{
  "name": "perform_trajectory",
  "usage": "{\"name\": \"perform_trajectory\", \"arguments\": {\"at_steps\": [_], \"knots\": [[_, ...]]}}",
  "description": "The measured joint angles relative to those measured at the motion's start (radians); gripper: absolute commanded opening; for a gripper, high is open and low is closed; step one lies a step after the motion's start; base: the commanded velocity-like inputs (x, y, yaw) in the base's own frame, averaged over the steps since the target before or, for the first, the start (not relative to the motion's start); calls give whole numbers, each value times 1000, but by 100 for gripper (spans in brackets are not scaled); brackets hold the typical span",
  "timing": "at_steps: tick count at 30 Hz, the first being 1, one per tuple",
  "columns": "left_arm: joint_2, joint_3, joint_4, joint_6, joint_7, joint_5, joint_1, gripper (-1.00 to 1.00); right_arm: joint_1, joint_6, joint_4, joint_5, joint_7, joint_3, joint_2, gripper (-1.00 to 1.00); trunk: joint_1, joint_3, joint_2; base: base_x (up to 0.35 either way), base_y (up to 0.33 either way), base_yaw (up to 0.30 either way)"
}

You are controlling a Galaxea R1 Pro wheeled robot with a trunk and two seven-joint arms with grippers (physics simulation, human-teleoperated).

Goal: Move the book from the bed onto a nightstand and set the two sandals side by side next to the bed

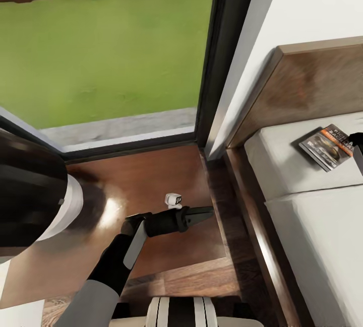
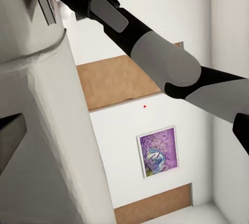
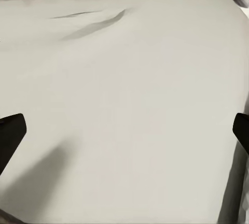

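Right gripper [image 3: 124,130] hangs spread wide over the mattress [image 1: 302,166]; it should square up over the book [image 1: 326,146] before pinching.

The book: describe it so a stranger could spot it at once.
Start at the bed with its off-white mattress and brown headboard. Near the headboard, the book lies flat on the mattress: thin, dark, with orange lettering, the sole object there.
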Motion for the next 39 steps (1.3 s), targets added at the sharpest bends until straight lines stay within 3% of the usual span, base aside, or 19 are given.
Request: {"name": "perform_trajectory", "arguments": {"at_steps": [39], "knots": [[0,0,0,0,-1,0,0,100,0,-1,9,3,-1,-2,0,100,0,0,0,16,0,0]]}}
